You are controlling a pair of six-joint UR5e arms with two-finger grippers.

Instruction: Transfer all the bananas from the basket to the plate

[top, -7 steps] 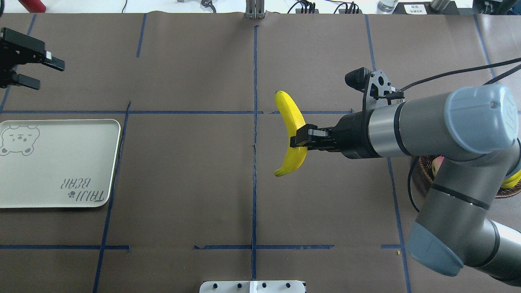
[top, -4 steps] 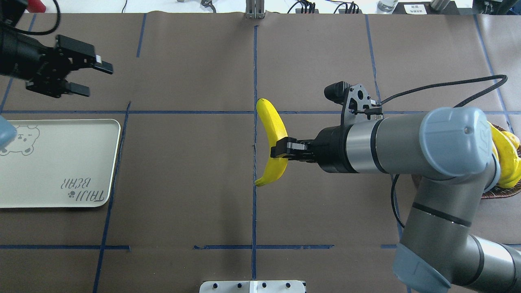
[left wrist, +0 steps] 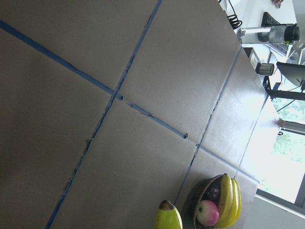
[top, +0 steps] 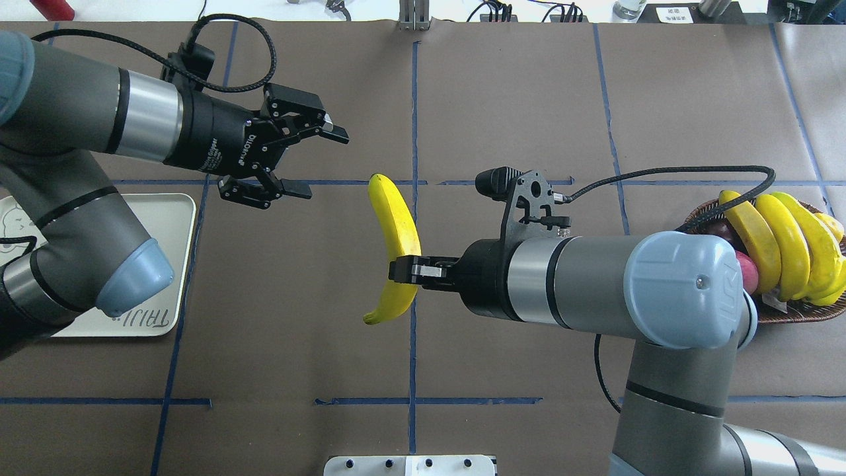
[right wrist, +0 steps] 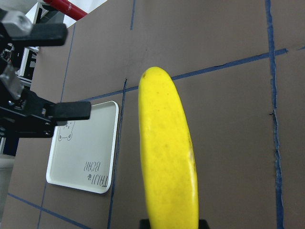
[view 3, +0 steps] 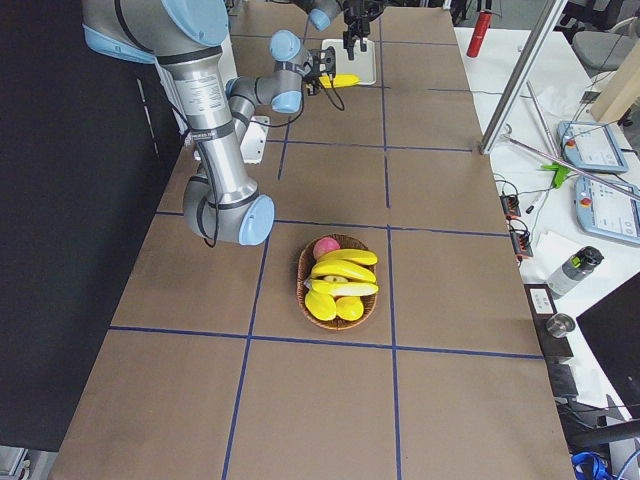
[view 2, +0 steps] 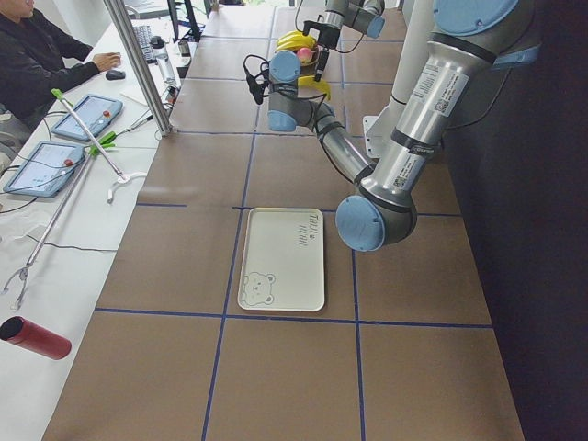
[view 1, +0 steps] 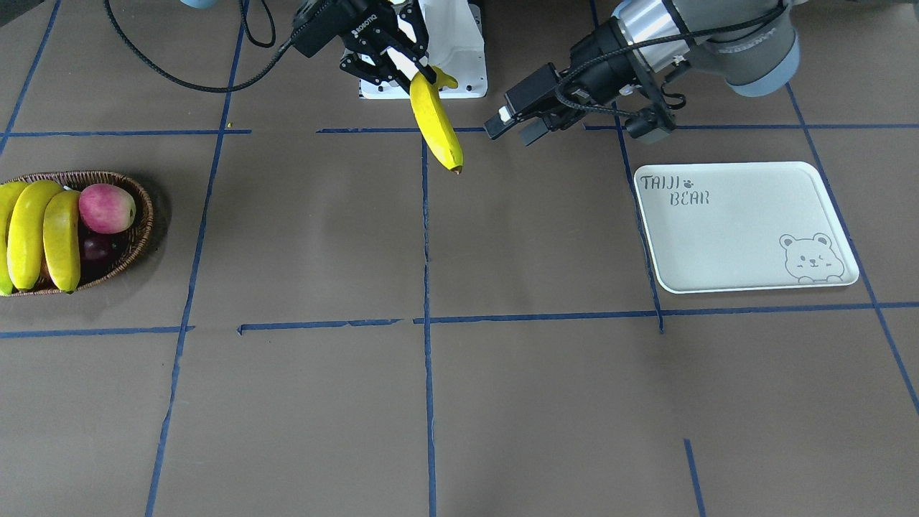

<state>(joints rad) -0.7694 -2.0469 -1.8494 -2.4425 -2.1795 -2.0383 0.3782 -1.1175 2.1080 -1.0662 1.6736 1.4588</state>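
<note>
My right gripper (top: 404,268) is shut on the middle of a yellow banana (top: 394,228) and holds it above the table, just left of the centre tape line. The banana also shows in the front view (view 1: 436,122) and fills the right wrist view (right wrist: 167,157). My left gripper (top: 322,165) is open and empty, a short way left of the banana's far end. The white plate (top: 173,231) lies at the left, partly under the left arm. The wicker basket (top: 786,315) at the right edge holds other bananas (top: 780,244).
A pink-red apple (view 1: 106,208) and a dark fruit (view 1: 93,248) lie in the basket (view 1: 146,215) beside the bananas (view 1: 36,237). A white mounting block (top: 410,465) sits at the table's near edge. Blue tape lines cross the brown table.
My right arm has carried the banana leftward, across the centre line. My left arm has swung in from the far left towards the banana, gripper open.
</note>
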